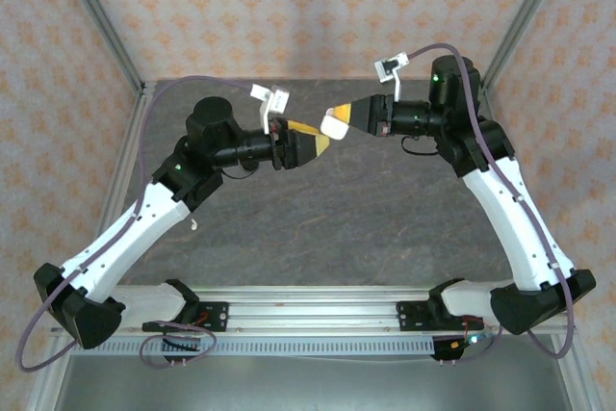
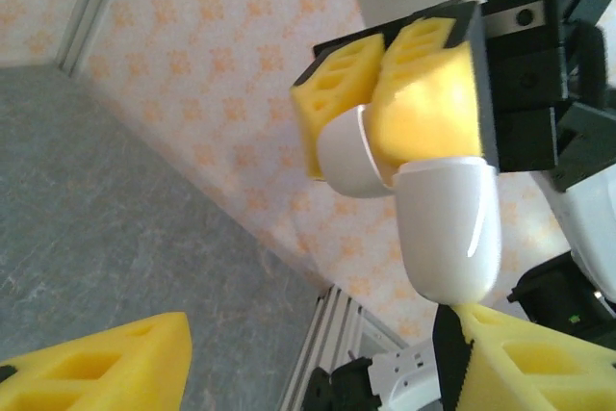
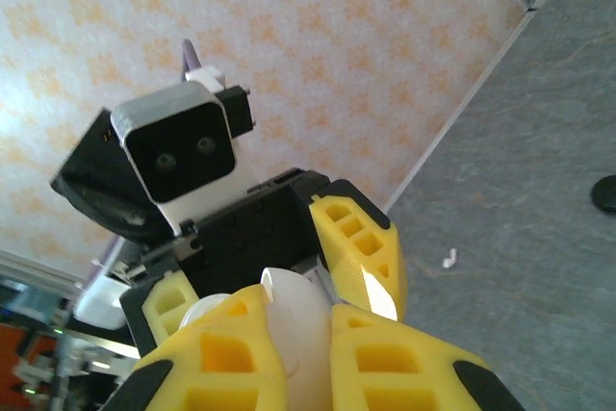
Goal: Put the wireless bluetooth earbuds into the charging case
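Earbud (image 1: 195,224) down, charging case (image 2: 448,228) aloft

It lies on the grey table (image 1: 385,228) beside the left arm (image 1: 144,218). Higher, the left gripper (image 1: 325,145) hangs, jaws spread, empty. Beyond, the right gripper (image 1: 335,124) pinches the open case; its glossy shell may squirt free.

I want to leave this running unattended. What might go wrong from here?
The white charging case is pinched in mid-air by the right tool. A nudge from the open left tool facing it might knock it loose. The white earbud lies on the table, away from both tools, so it may get left out.
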Robot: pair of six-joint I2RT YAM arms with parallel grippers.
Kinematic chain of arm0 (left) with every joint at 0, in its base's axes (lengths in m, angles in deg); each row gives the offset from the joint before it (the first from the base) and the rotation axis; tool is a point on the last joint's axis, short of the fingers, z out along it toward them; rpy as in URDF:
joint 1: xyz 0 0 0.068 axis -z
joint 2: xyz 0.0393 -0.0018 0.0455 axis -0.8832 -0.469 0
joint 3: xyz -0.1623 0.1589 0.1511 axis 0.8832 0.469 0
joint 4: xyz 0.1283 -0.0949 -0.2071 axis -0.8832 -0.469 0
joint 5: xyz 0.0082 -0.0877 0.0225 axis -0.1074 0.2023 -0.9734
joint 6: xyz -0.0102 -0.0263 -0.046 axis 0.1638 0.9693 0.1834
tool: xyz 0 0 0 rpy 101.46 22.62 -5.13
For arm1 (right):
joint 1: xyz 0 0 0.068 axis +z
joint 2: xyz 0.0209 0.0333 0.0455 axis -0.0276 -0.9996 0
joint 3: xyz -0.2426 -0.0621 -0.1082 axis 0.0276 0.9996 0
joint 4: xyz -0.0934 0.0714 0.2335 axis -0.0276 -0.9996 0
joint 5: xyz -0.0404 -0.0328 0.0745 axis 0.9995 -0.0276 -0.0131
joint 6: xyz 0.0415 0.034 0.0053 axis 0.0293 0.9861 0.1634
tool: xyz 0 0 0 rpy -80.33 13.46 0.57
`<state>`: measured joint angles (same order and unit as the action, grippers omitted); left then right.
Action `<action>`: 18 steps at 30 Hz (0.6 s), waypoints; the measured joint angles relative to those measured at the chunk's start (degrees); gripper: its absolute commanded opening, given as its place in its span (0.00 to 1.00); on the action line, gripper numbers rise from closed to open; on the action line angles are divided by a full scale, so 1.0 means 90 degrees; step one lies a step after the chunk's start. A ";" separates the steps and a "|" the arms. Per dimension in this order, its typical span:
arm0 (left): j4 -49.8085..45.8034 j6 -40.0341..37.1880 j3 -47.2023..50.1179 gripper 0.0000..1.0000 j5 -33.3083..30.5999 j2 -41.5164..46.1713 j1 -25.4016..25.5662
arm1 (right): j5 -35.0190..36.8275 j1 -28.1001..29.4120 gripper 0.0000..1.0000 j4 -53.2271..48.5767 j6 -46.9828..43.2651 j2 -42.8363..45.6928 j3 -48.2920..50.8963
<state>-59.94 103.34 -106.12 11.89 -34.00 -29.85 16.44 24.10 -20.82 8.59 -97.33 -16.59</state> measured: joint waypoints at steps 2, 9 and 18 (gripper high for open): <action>-0.0270 -0.0250 -0.0083 0.66 0.0151 0.0000 -0.0007 | 0.0175 0.0080 0.00 -0.0333 -0.0449 0.0000 -0.0078; -0.0583 -0.0840 -0.0287 0.65 0.0816 -0.0005 -0.0010 | 0.0877 0.0257 0.00 -0.1001 -0.1571 0.0015 -0.0080; -0.0566 -0.1093 -0.0437 0.55 0.1141 -0.0410 0.0080 | 0.1005 0.0265 0.00 -0.0899 -0.1729 0.0141 0.0214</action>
<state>-65.03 93.50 -110.06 22.16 -37.70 -29.13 25.48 26.49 -28.91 -6.97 -96.07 -14.66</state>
